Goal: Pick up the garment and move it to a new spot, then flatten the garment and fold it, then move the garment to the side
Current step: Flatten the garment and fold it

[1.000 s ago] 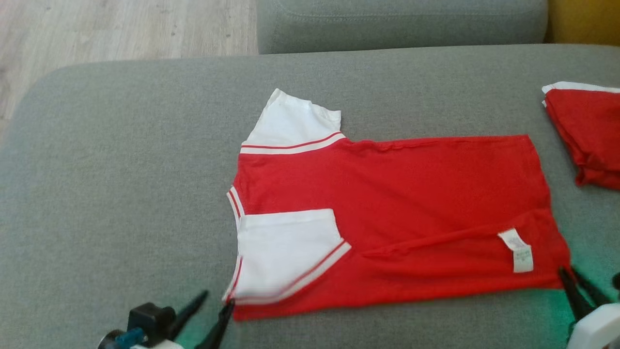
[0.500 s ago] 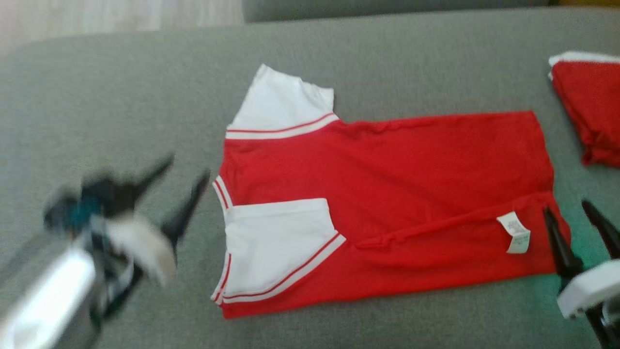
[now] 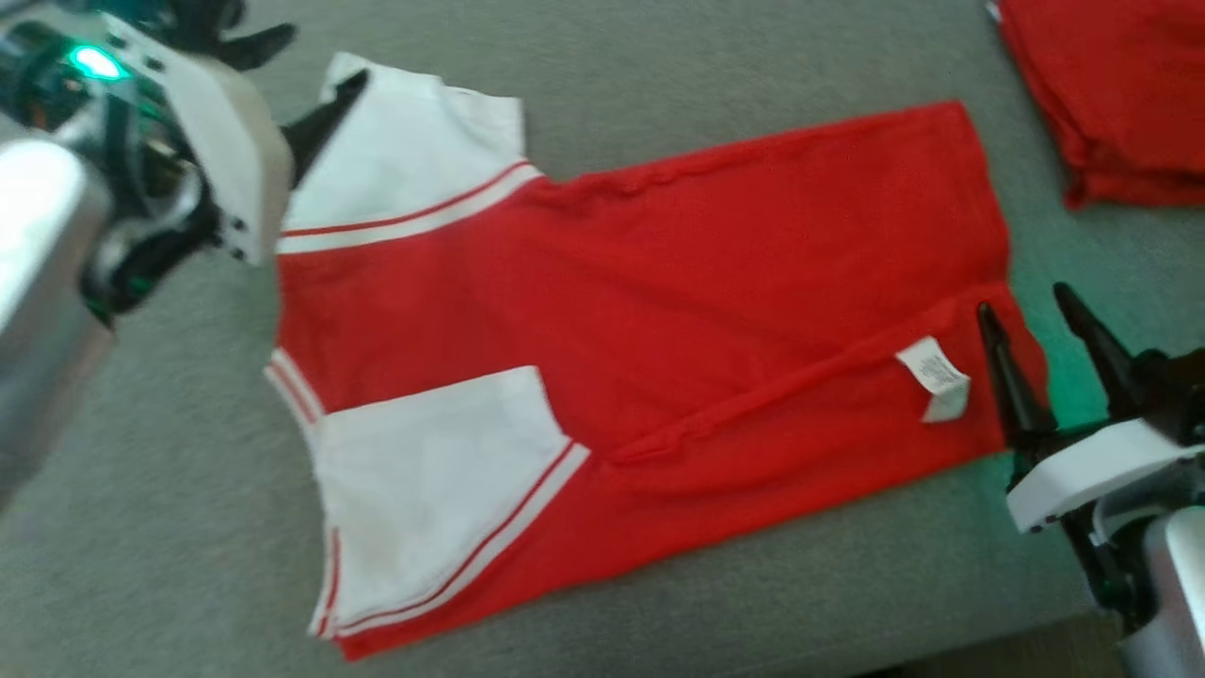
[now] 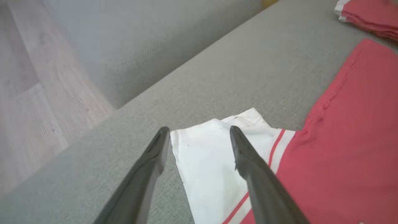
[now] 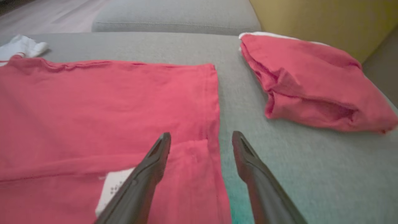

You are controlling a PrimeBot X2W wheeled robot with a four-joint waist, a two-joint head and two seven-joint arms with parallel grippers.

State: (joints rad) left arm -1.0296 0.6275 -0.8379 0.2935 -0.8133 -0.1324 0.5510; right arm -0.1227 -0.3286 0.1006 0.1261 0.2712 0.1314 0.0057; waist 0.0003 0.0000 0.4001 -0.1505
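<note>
— So, where is the garment (image 3: 659,311)?
— Spread flat on the grey cushion (image 3: 706,66), lengthwise, with the neck end to the left and the hem to the right. It is a red shirt with white sleeves edged in red and white stripes.
— Is it folded at all?
— Partly. The near long edge is turned over onto the body, so a white label (image 3: 934,377) shows near the right end. The near sleeve (image 3: 433,490) lies folded on top of the red cloth. The far sleeve (image 3: 414,160) sticks out flat toward the far left.
— And the left gripper (image 4: 199,130)?
— At that far sleeve, jaws released and wide. In its wrist view one finger is over the white cloth and the other is over bare cushion just left of the sleeve's edge. It grasps nothing. Whether the tips touch the fabric I cannot tell.
— The right gripper (image 3: 1024,301)?
— At the right hem, close to its near corner, jaws likewise spread and empty. One finger is over red cloth just beside the label, the other over the cushion just past the hem.
— Anything else around?
— A second red garment (image 3: 1120,94), folded into a bundle with a white edge, lies on the same cushion to the far right, apart from the shirt. A wooden floor (image 4: 31,93) shows beyond the cushion's left end, and a yellow surface (image 5: 326,18) shows behind the bundle.
</note>
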